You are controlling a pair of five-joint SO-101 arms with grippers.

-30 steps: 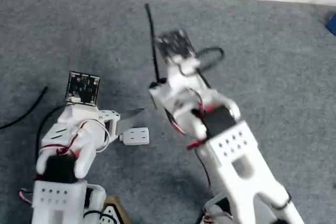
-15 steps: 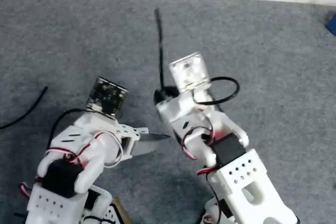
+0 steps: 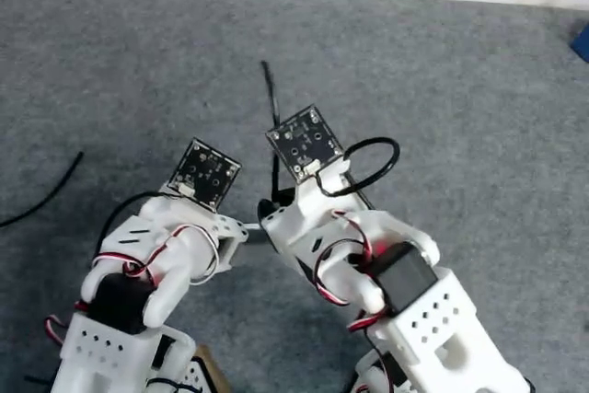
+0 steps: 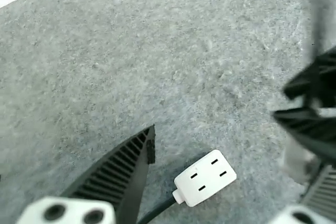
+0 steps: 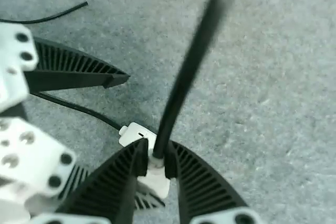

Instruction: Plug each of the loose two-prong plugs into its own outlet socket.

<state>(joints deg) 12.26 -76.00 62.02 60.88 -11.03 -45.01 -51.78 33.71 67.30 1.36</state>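
1. The right gripper [image 5: 156,155] is clamping its jaws on a white plug [image 5: 155,178]. The plug's black cord [image 5: 194,56] is running straight away from the fingertips.
2. The white socket [image 4: 205,178] is lying flat on the grey carpet [image 4: 157,51] with its slots facing up. A dark lead [image 4: 160,212] is trailing from one end.
3. The left gripper [image 4: 231,156] is standing with its jaws wide apart and the socket is lying between them (no finger is touching it, as far as the left wrist view shows).
4. In the right wrist view the socket is showing just beside the held plug, and whether the two are touching cannot be told.
5. In the high view the left arm [image 3: 156,255] and the right arm [image 3: 405,292] are leaning in toward each other with their wrists close together. The cord is stretching away across the carpet from between them.
6. A loose black cable [image 3: 41,192] is lying well apart from both, out on the left arm's side.
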